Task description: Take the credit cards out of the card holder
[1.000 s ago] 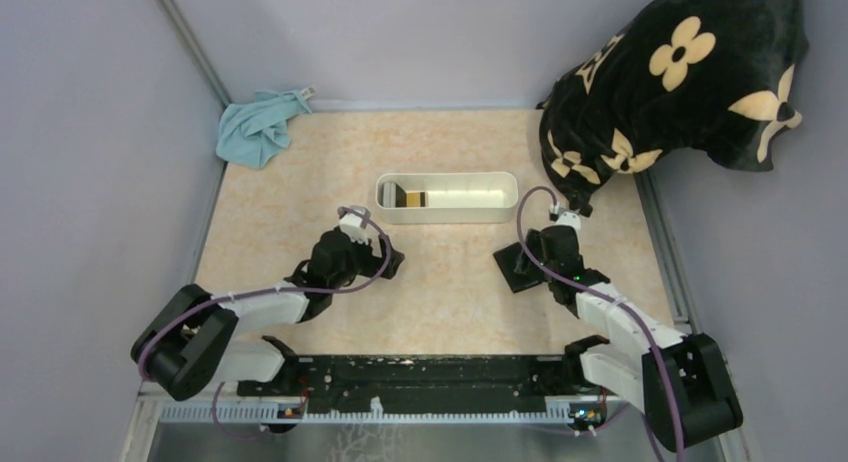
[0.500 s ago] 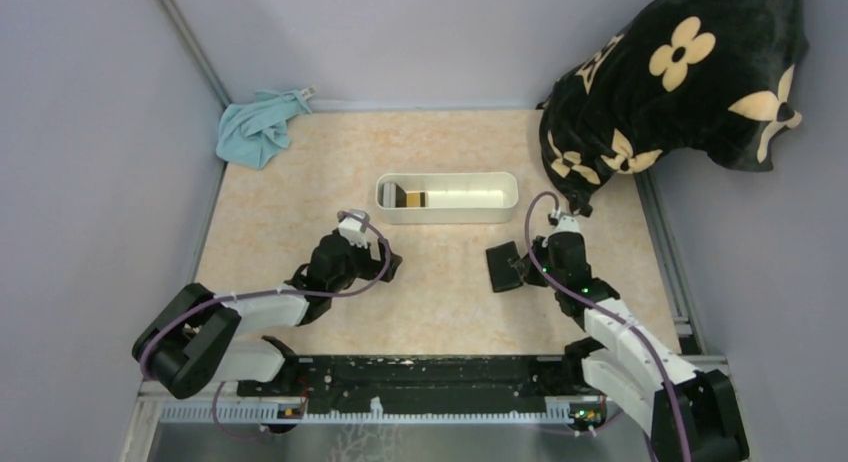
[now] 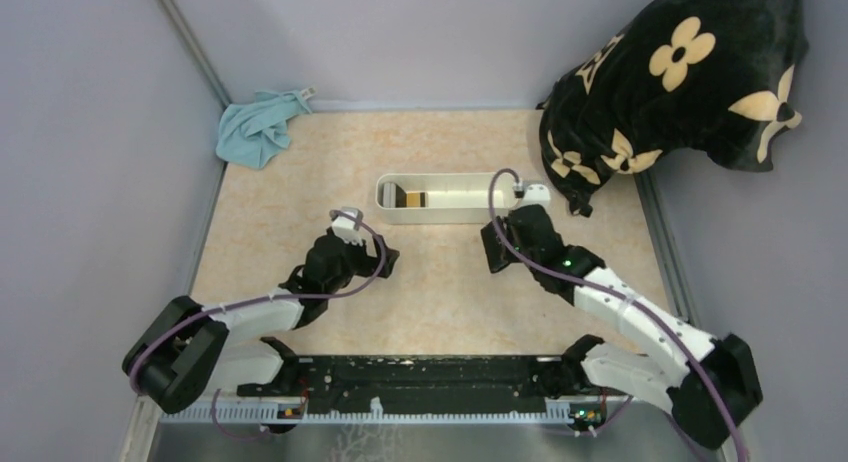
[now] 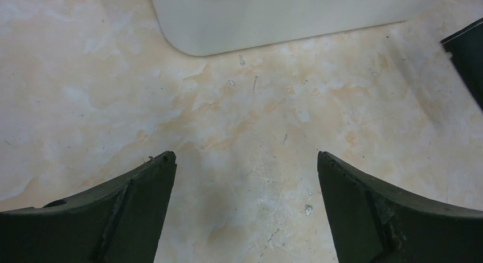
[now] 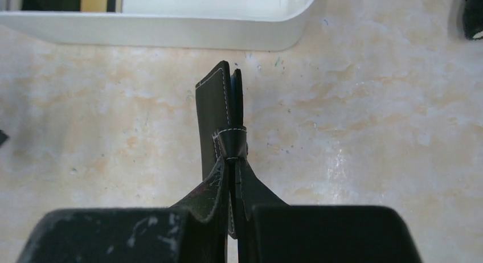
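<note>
A: Where's the holder (image 5: 218, 112)?
B: Centre of the right wrist view, edge-on, folded, just below the tray (image 5: 171, 36).
A: Held?
B: Yes. The right gripper (image 5: 230, 214) has its jaws nearly together, pinching the black leather.
A: Cards?
B: Can't make any out.
A: Left gripper (image 4: 244, 157)?
B: Jaws wide, over bare table (image 4: 256, 115), left of centre in the top view.

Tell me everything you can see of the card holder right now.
The card holder is black, leather-looking, with pale stitching and a small band round its middle. Folded shut and edge-on in the right wrist view, it is pinched by the right gripper, its free end pointing at the white tray, short of it. Nothing pokes out of it. Whether it touches the table is unclear.
</note>
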{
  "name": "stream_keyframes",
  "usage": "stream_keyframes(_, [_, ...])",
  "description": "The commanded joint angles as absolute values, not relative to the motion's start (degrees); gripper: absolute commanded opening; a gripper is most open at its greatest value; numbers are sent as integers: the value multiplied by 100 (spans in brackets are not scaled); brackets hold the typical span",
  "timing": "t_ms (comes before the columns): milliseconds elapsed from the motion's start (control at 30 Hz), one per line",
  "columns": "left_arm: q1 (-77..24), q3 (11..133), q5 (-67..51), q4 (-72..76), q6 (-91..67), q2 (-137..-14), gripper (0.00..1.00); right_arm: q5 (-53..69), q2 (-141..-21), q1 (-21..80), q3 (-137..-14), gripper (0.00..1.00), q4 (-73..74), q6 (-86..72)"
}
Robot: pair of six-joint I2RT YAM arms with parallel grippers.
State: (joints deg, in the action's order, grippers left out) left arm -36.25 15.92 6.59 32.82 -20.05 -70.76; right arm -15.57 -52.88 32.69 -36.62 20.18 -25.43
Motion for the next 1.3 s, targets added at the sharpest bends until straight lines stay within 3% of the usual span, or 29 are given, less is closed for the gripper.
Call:
stream_keyframes(0, [-3639,1623,602,3175,-1877,-6664,99,-3474,-6289,4298,-4231,0,2501,-2540])
stream_keyframes(200, [-3639,1573,849,3044,-1627,-6505,99,-5150,-8230,5432,-5087,0,3260,-3102])
stream_keyframes(333, [-3639,1527,778,3082,-1581,-6424,99,-5170,-9067,5971,-5605,0,3464,-3484])
stream_keyframes(433, [-3643,1480,866,3093,-1540,-6354,99,-4470,-9113,6147,-5634,3,2936,-3350])
stream_keyframes(500, [-3639,1426,806,3129,-1528,-6302,99,-3884,-8994,6206,-5560,18,2463,-3143])
stream_keyframes(600, [-3639,1322,617,3302,-1486,-6252,99,-3241,-8596,6223,-5294,53,1909,-3049])
stream_keyframes(633, [-3639,1319,601,3312,-1476,-6261,99,-3136,-8432,6223,-5197,60,1735,-3043])
stream_keyframes(700, [-3639,1373,536,3240,-1438,-6310,99,-3099,-8085,6204,-5030,63,1602,-3068])
stream_keyframes(833, [-3639,1473,-151,3282,-1227,-6399,99,-2630,-7259,5685,-4441,63,1188,-3170])
stream_keyframes(967, [-3727,1832,-814,3215,-1073,-6857,99,-2063,-6656,4888,-3787,51,979,-3324])
stream_keyframes(1067, [-4245,2265,-464,3103,-951,-7328,93,-2017,-6397,4506,-3546,46,1099,-3359])
stream_keyframes(1267, [-4899,3121,12,2896,-621,-8201,93,-1761,-6134,4258,-3053,45,803,-3554])
